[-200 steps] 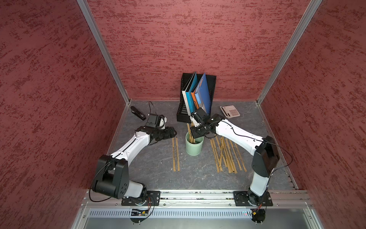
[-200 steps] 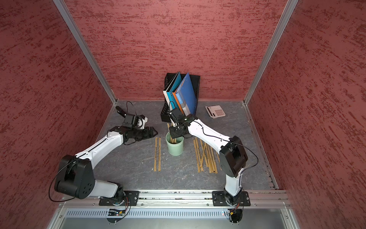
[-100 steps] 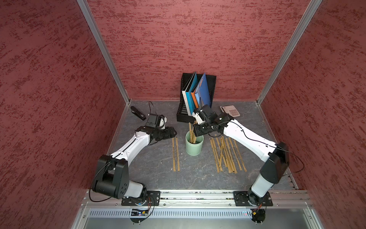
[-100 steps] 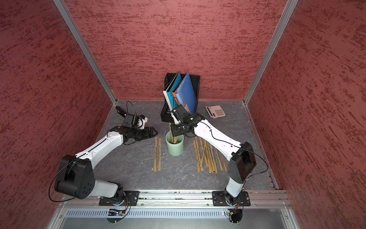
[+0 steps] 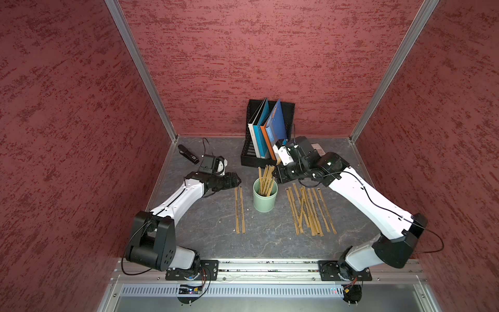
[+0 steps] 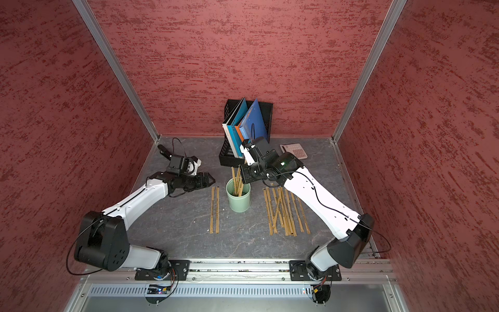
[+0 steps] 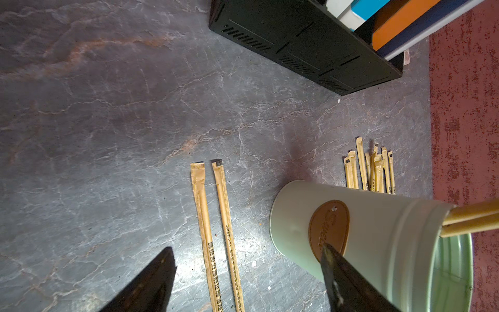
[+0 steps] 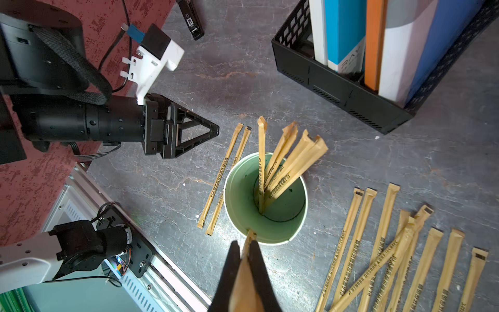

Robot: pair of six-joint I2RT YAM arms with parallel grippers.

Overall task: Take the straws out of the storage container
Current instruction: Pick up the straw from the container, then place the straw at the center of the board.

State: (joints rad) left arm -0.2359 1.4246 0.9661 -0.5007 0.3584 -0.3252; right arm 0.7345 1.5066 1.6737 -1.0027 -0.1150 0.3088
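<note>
The storage container, a mint-green cup (image 5: pixel 265 200) (image 6: pixel 238 200) (image 7: pixel 378 232) (image 8: pixel 266 200), stands mid-table with several straws (image 5: pixel 266 178) (image 6: pixel 237 179) (image 8: pixel 286 162) upright in it. My right gripper (image 5: pixel 275 173) (image 6: pixel 241 175) (image 8: pixel 244 244) hovers at the cup's right rim, shut on one straw (image 8: pixel 244 278). That straw's tip pokes past the fingertips over the rim. Two straws (image 5: pixel 239 209) (image 7: pixel 216 229) lie left of the cup, and several straws (image 5: pixel 310 210) (image 6: pixel 286 210) lie to its right. My left gripper (image 5: pixel 239 178) (image 6: pixel 212 178) (image 7: pixel 247 250) is open and empty, left of the cup.
A black mesh file holder (image 5: pixel 270 129) (image 6: pixel 248 121) with coloured folders stands close behind the cup. A calculator (image 6: pixel 293 150) lies at the back right and a small black device (image 5: pixel 187 158) at the back left. Red walls enclose three sides.
The right arm's elbow has swung out to the right and down, while its gripper stays by the straw tops, shut. The left arm has not moved.
</note>
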